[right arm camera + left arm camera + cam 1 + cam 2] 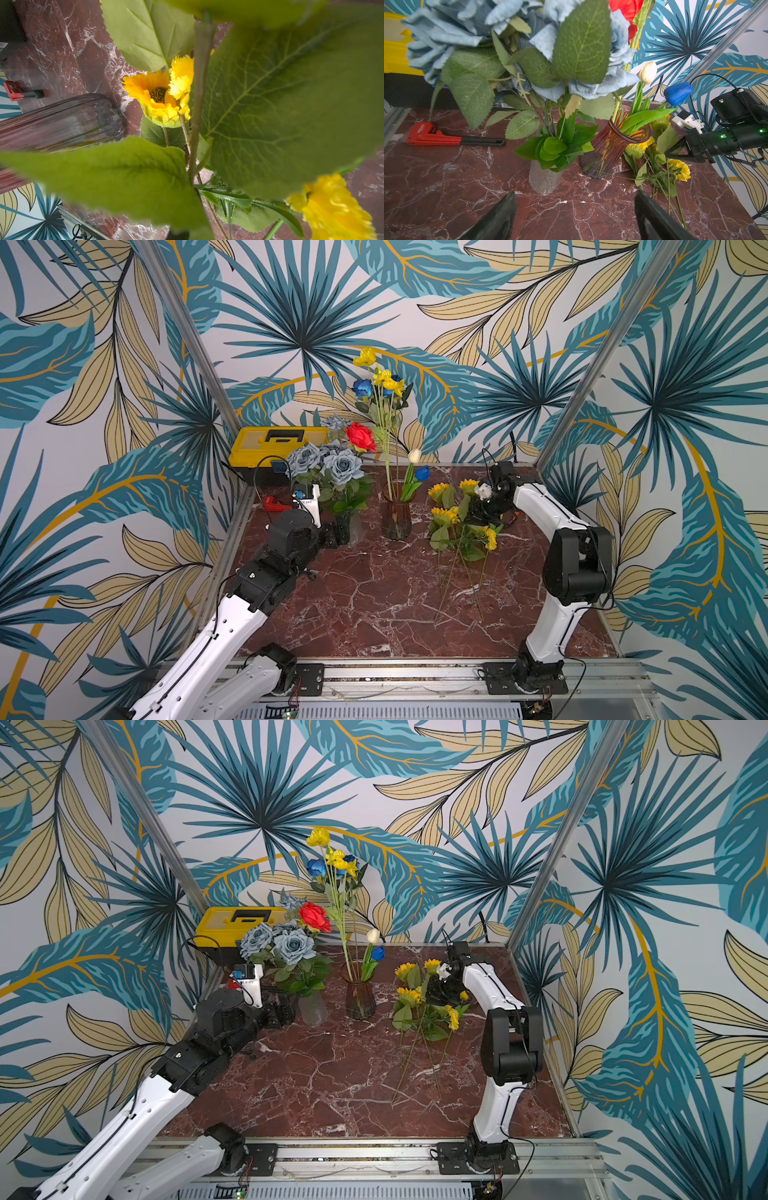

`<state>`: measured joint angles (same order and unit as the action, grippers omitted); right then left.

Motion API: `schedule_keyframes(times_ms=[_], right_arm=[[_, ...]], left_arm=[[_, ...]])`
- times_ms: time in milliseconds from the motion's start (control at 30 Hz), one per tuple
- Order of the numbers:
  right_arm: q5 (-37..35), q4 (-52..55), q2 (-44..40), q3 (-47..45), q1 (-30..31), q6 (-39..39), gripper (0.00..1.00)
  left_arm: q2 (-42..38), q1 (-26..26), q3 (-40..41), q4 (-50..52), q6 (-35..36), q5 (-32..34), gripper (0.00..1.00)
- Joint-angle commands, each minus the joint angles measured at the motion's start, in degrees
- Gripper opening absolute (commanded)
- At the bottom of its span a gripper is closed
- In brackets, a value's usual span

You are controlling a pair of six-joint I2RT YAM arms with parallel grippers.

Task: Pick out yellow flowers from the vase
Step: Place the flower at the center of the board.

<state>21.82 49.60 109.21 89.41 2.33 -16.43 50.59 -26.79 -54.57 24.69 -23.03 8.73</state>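
The amber ribbed vase [397, 520] [360, 1004] [610, 149] stands at mid-table. It holds tall yellow flowers [365, 357] [319, 836], blue roses, a cream tulip and a blue tulip. More yellow flowers [444, 516] [409, 995] [681, 169] lie in a pile on the marble to its right. My right gripper [468, 515] [435, 990] [668, 154] [180, 235] hovers over that pile, shut on a leafy sunflower stem [197, 104]; its big leaves hide most of the jaws. My left gripper [338, 531] [286, 1013] [575, 199] is open and holds nothing, low in front of the clear vase.
A clear vase [353, 529] [544, 180] of grey-blue roses [343, 466] and a red rose [360, 436] stands left of the amber one. A yellow toolbox [274, 443] sits at the back left. A red pipe wrench [272, 504] [433, 137] lies beside it.
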Motion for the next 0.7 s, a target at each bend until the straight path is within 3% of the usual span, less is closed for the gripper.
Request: schedule_keyframes(times_ms=[0,367,667], right_arm=[[-0.64,-0.08,0.92,-0.50,-0.22,0.60,0.00],[-0.73,0.12,0.39,-0.55,-0.22,0.60,0.01],[-1.29,0.04,-0.45,-0.63,-0.17,0.56,0.22]], left_arm=[[-0.49,0.40,-0.16,-0.68,-0.52,-0.34,0.89],[-0.33,0.39,-0.76,-0.69,-0.27,-0.55,0.90],[-0.50,0.42,-0.44,-0.37,-0.28,-0.38,0.89]])
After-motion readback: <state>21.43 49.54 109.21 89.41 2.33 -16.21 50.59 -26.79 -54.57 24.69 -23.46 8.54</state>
